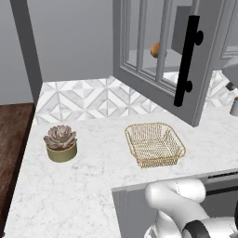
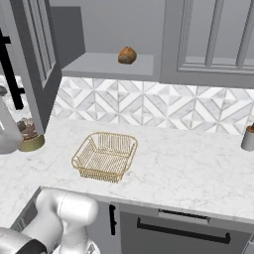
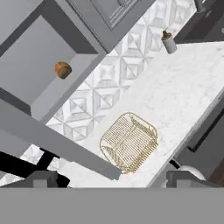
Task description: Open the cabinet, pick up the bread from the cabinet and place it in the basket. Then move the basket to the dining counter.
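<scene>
Shallow gold wire-mesh basket (image 1: 155,144), smooth grey-veined white marble counter (image 1: 93,186), matt grey glass-paned cabinet door (image 1: 158,56), glossy black bar handle (image 1: 186,60), crusty golden-brown bun (image 2: 127,55)

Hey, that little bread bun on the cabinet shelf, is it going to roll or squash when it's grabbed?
The bread looks rounded, so a sideways nudge may roll it along the shelf. It seems small and probably light. Being bread, it likely gives under a firm pinch.
</scene>
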Tool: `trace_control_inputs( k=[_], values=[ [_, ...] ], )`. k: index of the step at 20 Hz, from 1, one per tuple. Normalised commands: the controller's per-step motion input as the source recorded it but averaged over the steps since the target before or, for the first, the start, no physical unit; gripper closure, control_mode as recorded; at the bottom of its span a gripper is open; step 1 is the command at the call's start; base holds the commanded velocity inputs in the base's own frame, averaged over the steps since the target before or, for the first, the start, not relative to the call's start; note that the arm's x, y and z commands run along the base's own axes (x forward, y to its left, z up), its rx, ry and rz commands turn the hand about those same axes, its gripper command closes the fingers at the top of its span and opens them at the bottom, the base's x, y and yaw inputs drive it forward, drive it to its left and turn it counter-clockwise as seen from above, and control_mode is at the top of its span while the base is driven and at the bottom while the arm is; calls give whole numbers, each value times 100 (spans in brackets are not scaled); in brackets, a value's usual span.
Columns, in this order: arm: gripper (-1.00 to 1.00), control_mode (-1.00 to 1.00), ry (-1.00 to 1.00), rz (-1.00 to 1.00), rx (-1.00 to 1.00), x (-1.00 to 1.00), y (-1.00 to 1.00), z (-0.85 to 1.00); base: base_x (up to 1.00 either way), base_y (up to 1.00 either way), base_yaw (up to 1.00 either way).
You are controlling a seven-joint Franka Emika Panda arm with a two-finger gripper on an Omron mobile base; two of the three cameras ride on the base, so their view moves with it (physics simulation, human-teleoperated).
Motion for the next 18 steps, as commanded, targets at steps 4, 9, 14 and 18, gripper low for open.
trace_control_inputs(
  k=[4,9,14,18],
  values=[
    [-100,-100,-2,21,65,19,-100,0,0,0,0],
    [-100,-100,-2,32,64,52,-36,-25,0,0,0],
    [-100,-100,17,61,60,74,29,-24,0,0,0],
    [-100,-100,7,54,11,37,30,0,0,0,0]
  ],
)
